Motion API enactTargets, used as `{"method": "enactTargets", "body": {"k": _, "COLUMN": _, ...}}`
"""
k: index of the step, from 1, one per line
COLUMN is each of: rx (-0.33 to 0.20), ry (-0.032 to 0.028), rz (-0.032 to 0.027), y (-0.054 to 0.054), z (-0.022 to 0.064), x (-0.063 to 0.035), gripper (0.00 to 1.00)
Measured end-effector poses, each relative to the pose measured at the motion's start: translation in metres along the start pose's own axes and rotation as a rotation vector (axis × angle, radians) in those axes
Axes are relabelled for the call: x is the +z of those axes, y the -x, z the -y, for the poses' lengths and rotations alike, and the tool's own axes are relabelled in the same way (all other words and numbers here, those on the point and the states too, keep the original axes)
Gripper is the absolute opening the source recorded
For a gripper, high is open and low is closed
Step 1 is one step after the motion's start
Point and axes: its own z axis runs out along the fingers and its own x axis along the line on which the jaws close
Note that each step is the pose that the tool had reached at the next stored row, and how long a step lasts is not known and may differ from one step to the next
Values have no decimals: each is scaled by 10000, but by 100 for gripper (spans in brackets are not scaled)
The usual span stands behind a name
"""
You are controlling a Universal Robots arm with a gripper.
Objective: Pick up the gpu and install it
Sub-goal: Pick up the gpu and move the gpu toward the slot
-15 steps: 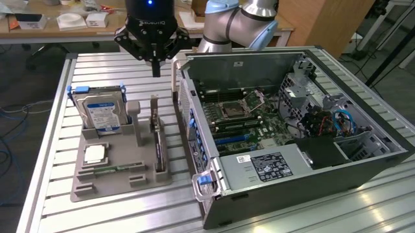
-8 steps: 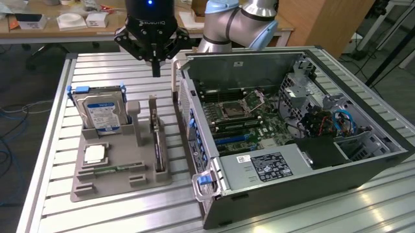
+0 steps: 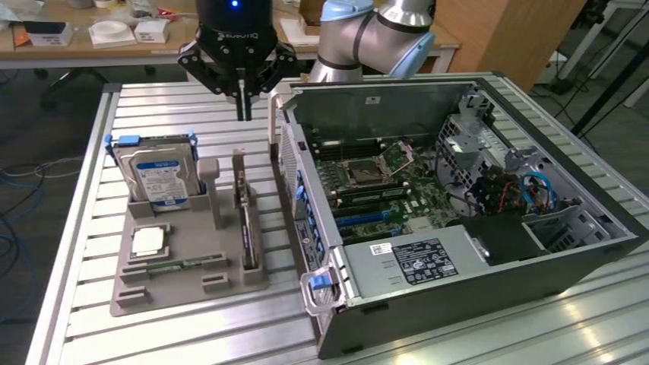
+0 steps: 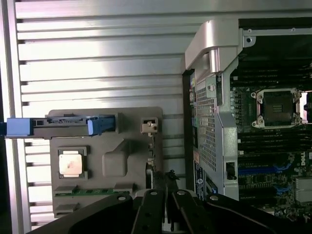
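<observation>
Gripper (image 3: 243,114) up above the slatted table (image 3: 172,114), fingers pressed flat together with nothing between them, tips pointing straight down. Hovers just past the far end of the grey holder tray (image 3: 167,287), roughly in line with the gpu (image 3: 248,232) and well clear of it. As for the gpu: stands on its long edge in the slot along the tray edge nearest the open computer case (image 3: 457,304), untouched, apart from the case wall. On the same tray, toward the opposite edge, a silver hard drive (image 3: 157,182) with a blue label, upright in blue rails at the far corner; in front of it a square processor chip (image 3: 149,242) lying flat in its recess; nearer the tray's front edge a narrow green memory stick (image 3: 185,265), standing on its long edge. Beside the tray, at the exterior view's right, the case lying on its side with the panel off, motherboard (image 3: 385,182) facing up.
</observation>
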Motion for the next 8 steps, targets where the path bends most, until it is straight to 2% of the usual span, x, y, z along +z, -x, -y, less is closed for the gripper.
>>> {"method": "enactTargets", "body": {"k": 2, "rx": 0, "ry": 0, "rz": 0, "y": 0, "z": 0, "x": 0, "gripper": 23}}
{"method": "enactTargets", "body": {"k": 3, "rx": 0, "ry": 0, "rz": 0, "y": 0, "z": 0, "x": 0, "gripper": 23}}
{"method": "enactTargets", "body": {"k": 6, "rx": 0, "ry": 0, "rz": 0, "y": 0, "z": 0, "x": 0, "gripper": 41}}
{"method": "enactTargets", "body": {"k": 8, "rx": 0, "ry": 0, "rz": 0, "y": 0, "z": 0, "x": 0, "gripper": 41}}
